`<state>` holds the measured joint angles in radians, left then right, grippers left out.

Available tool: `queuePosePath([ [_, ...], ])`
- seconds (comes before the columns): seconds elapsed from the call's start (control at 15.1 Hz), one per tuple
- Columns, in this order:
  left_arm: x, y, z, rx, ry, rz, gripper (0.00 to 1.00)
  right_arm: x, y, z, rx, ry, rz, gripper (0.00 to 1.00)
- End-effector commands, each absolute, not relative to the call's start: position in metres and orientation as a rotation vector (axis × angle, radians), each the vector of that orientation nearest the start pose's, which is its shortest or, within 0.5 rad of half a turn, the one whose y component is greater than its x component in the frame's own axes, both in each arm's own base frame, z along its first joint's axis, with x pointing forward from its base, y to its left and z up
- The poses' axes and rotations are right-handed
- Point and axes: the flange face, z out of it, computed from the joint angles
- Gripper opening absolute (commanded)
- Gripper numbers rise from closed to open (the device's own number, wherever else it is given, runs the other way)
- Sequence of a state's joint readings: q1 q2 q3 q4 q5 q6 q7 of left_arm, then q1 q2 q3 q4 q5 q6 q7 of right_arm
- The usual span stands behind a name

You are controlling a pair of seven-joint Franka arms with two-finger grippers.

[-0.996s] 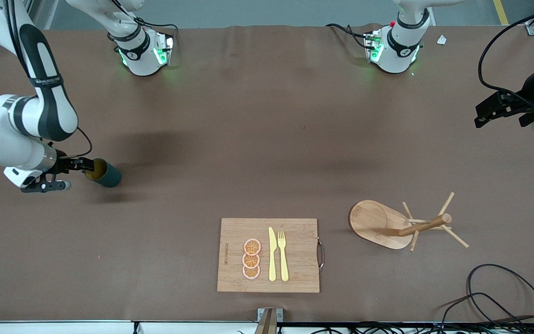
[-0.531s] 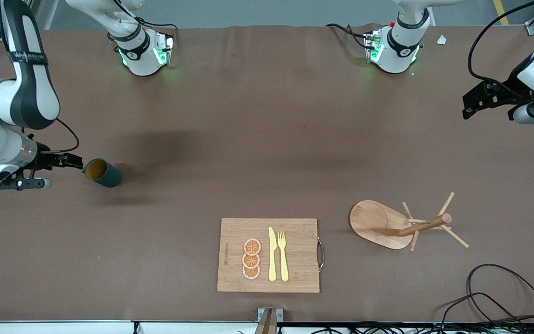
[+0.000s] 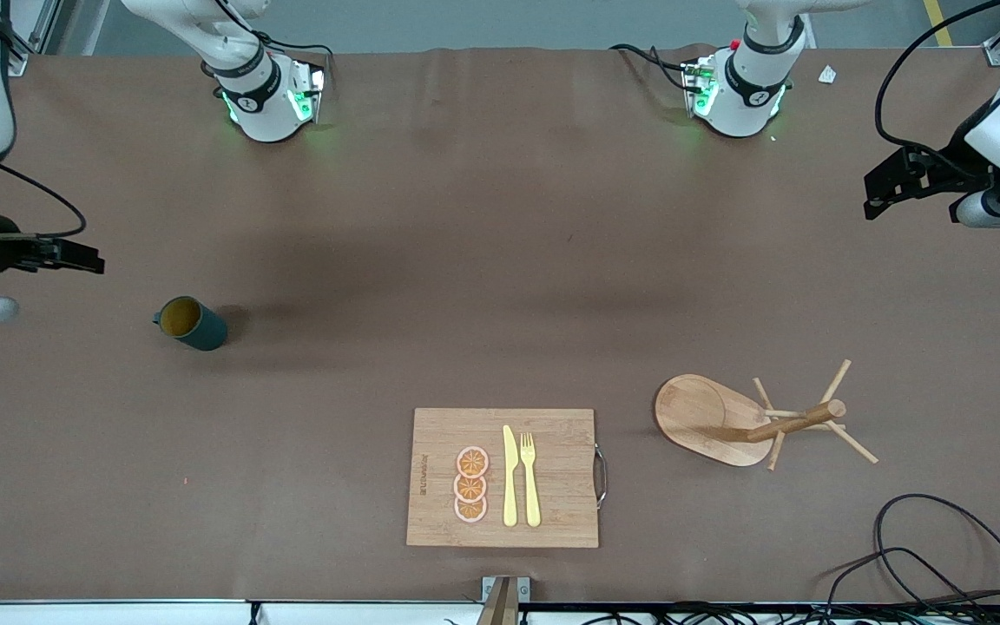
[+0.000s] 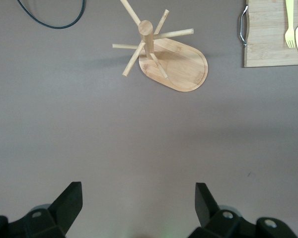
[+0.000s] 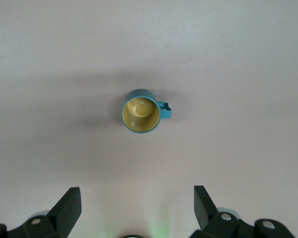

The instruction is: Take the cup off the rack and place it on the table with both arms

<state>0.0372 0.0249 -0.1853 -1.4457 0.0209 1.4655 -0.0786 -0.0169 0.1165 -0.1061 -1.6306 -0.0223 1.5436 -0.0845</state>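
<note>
toward right arm's end of table (image 3: pixel 430 260): teal mug (image 3: pixel 191 323) upright on bare brown sheet, handle toward that end, nothing touching it. right gripper (image 3: pixel 62 256) up over table edge near mug, jaws spread, empty. left gripper (image 3: pixel 884 187) up over left arm's end, jaws spread, empty. mug tree (image 3: pixel 747 418) bare, beside cutting board (image 3: pixel 500 477) carrying orange slices (image 3: pixel 470 483), yellow knife (image 3: pixel 509 476), fork (image 3: pixel 530 477).

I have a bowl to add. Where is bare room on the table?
Widest bare stretch: mid-table, between the cup, the cutting board and the rack. It is tighter between board and rack.
</note>
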Motion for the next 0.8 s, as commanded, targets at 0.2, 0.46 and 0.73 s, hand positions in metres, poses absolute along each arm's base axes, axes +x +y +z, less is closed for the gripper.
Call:
queuePosePath([
  [0.2,0.543,-0.075,0.665,-3.080,0.147,0.007,1.00,0.583,-0.060,0.581,-3.143,0.054,0.263,1.00],
  [0.46,0.543,-0.072,0.665,-3.079,0.173,0.006,1.00,0.581,-0.059,0.590,-3.139,0.056,0.266,1.00],
  [0.73,0.540,-0.081,0.664,-3.087,0.171,0.011,1.00,0.576,-0.059,0.589,-3.115,0.066,0.310,1.00],
])
